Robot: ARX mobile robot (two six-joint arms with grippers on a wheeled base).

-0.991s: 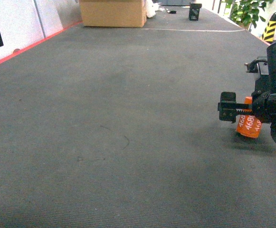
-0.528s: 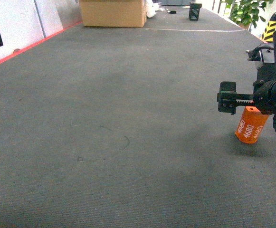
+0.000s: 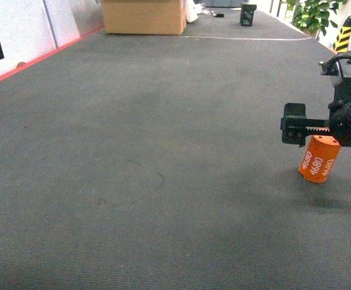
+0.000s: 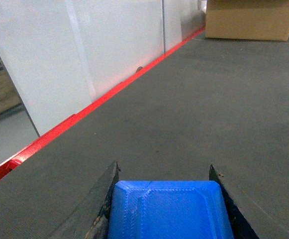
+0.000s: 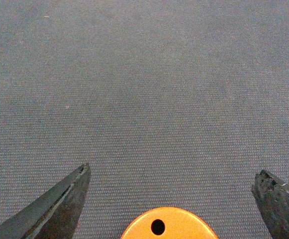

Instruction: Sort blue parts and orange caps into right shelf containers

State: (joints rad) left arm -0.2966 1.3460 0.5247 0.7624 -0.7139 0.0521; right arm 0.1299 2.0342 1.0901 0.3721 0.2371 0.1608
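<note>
An orange cap (image 3: pixel 318 160) with white "4680" print stands on the grey floor at the far right of the head view. My right gripper (image 3: pixel 320 128) hovers just above it, open wide. In the right wrist view the cap's flat top (image 5: pixel 169 226) lies low between the two jaws of the right gripper (image 5: pixel 173 170), with clear gaps on both sides. The left gripper (image 4: pixel 163 167) is shut on a blue part (image 4: pixel 169 211), a textured block with bevelled corners that fills the space between the jaws. The left arm is mostly out of the head view. The right shelf and its containers are out of view.
A cardboard box (image 3: pixel 144 16) stands far ahead; it also shows in the left wrist view (image 4: pixel 251 19). A red floor line (image 3: pixel 36 60) and white wall panels (image 4: pixel 45 64) run along the left. A small black object (image 3: pixel 248 13), a plant (image 3: pixel 313 15) and a yellow-black post (image 3: pixel 344 33) stand at the back right.
My right gripper has risen a little and drifted right, uncovering more of the orange cap. The cap stays at about the same spot on the floor.
</note>
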